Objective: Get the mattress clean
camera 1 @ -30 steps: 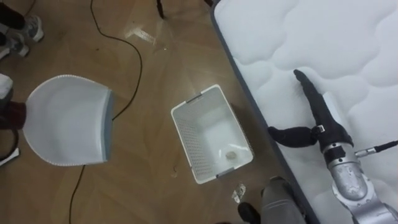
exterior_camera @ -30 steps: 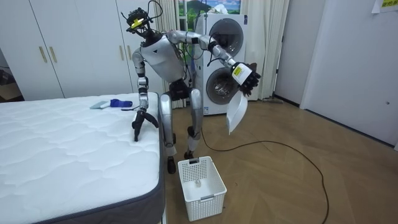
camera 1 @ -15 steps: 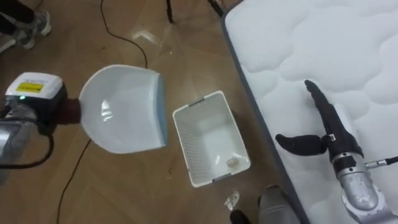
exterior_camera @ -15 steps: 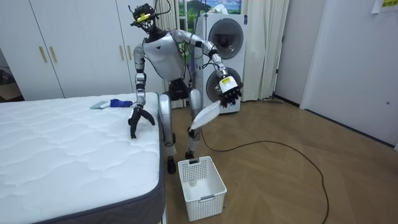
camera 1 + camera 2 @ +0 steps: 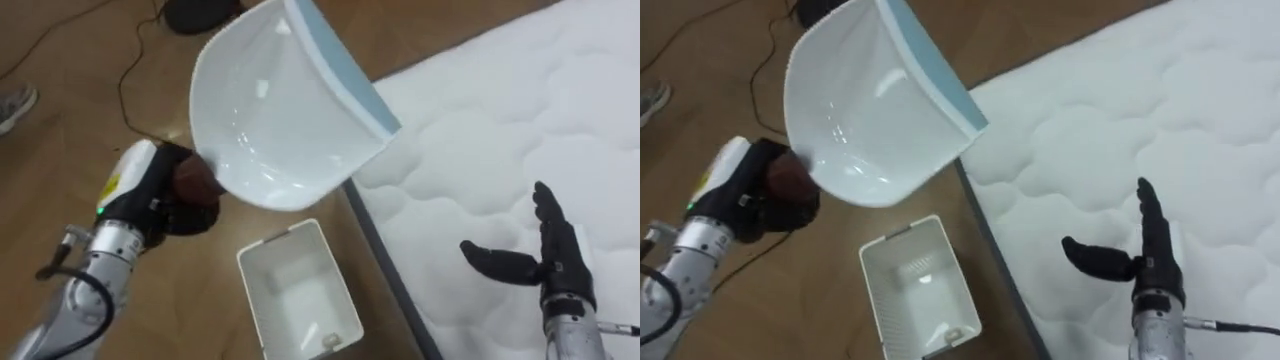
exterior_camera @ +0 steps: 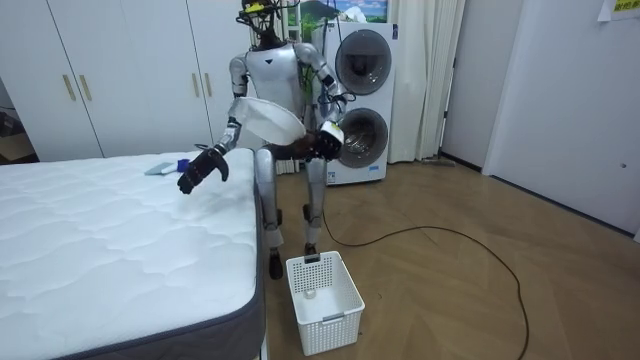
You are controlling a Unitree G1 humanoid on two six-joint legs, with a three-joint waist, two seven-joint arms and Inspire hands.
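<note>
Beside one mattress (image 5: 500,130), one basket (image 5: 256,298), one dustpan (image 5: 280,110) clasped by left hand (image 5: 165,203), right hand (image 5: 556,266) splayed.

A home bedroom with a laundry corner.
A bare white mattress (image 6: 120,235) fills one side above a wood floor (image 6: 580,290). White wardrobes (image 6: 110,80) line the back wall. Two front-loading machines (image 6: 362,100) stand stacked beside pale curtains (image 6: 432,80), and a white basket (image 6: 335,335) sits on the floor by the mattress.
</note>
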